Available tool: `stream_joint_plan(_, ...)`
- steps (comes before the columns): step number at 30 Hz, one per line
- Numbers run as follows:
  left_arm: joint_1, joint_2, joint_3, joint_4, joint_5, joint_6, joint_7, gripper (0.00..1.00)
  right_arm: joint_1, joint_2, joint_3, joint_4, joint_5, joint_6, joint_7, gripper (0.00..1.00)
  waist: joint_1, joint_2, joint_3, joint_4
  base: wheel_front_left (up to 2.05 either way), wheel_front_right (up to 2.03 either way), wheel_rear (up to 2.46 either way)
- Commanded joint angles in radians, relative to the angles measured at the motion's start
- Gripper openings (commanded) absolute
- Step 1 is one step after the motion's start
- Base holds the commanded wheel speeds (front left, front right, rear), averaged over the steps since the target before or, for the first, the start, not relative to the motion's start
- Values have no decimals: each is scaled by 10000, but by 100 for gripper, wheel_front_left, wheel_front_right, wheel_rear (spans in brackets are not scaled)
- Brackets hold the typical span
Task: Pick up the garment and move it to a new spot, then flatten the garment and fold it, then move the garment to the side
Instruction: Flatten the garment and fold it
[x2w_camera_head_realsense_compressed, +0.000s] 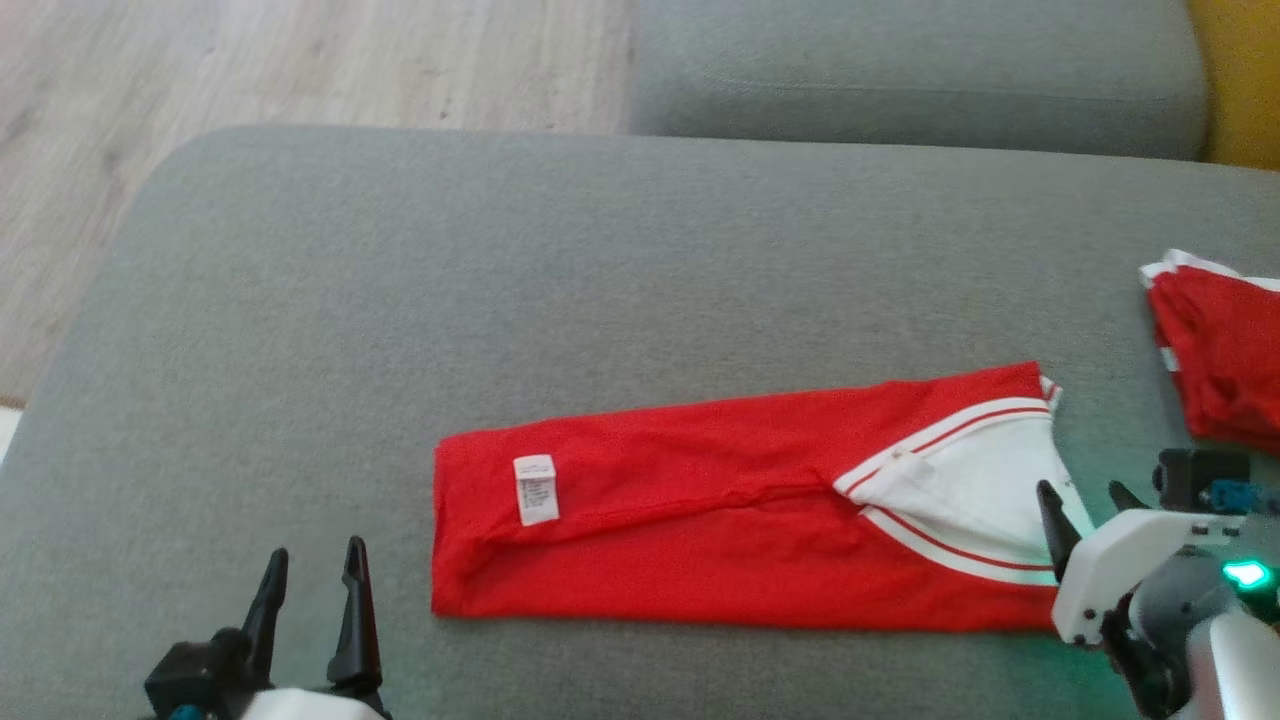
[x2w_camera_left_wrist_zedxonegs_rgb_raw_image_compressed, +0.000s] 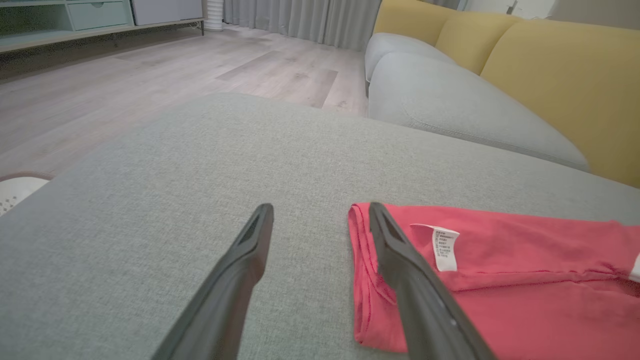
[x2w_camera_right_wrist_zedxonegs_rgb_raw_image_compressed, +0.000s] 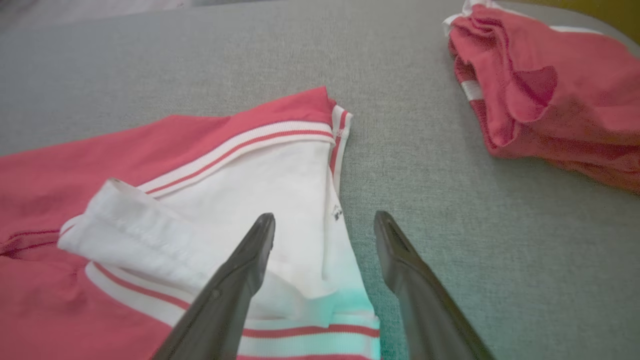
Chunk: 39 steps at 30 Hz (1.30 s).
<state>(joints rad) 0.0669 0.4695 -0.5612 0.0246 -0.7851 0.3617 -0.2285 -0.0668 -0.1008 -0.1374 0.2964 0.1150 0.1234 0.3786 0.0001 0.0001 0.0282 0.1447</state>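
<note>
Left hand (x2w_camera_head_realsense_compressed: 316, 548) open, empty, lower left. Garment (x2w_camera_head_realsense_compressed: 700, 500) folded strip, lower centre on cushion (x2w_camera_head_realsense_compressed: 300, 300); right hand (x2w_camera_head_realsense_compressed: 1082, 490) open at its white end, lower right. Likely soft, light, limp: pinch all layers at short ends.

The left claw (x2w_camera_head_realsense_compressed: 315, 560) has two long, dark fingers (x2w_camera_head_realsense_compressed: 350, 620), slim and tapering to blunt tips. They are set in a black block (x2w_camera_head_realsense_compressed: 200, 675) with a white shell (x2w_camera_head_realsense_compressed: 300, 705) at its base. The right claw (x2w_camera_head_realsense_compressed: 1083, 495) has the same dark fingers on a rounded white housing (x2w_camera_head_realsense_compressed: 1110, 570). Behind the housing is a grey section with a glowing green light (x2w_camera_head_realsense_compressed: 1247, 574) and a small teal connector (x2w_camera_head_realsense_compressed: 1235, 495).
</note>
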Motion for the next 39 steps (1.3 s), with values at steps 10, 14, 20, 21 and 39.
stream_joint_plan(10, -593, 240, 356, -512, 153, 186, 47, 100, -1181, -586, 165, 1381, 535, 73, 1437, 100, -1, -1, 378, 710, 0, 0, 0)
stream_joint_plan(14, -627, 228, 361, -519, 149, 208, 42, 100, -1263, -688, 532, 1693, 1094, 73, 1989, 39, -1, -1, 396, 760, 0, 0, 0)
stream_joint_plan(20, -632, 223, 352, -582, 184, 291, 30, 100, -1543, -846, 967, 1612, 1496, 73, 1534, 0, -1, -1, 343, 480, 0, 0, 0)
stream_joint_plan(21, -628, 218, 336, -597, 193, 295, 31, 100, -1599, -872, 982, 1572, 1500, 73, 1447, 0, -1, -1, 313, 406, 0, 0, 0)
stream_joint_plan(39, -655, -136, 85, -458, 201, 234, -29, 100, -1017, -1701, 137, -302, 1733, 73, 1531, 0, -1, -1, -14, -642, 0, 0, 0)
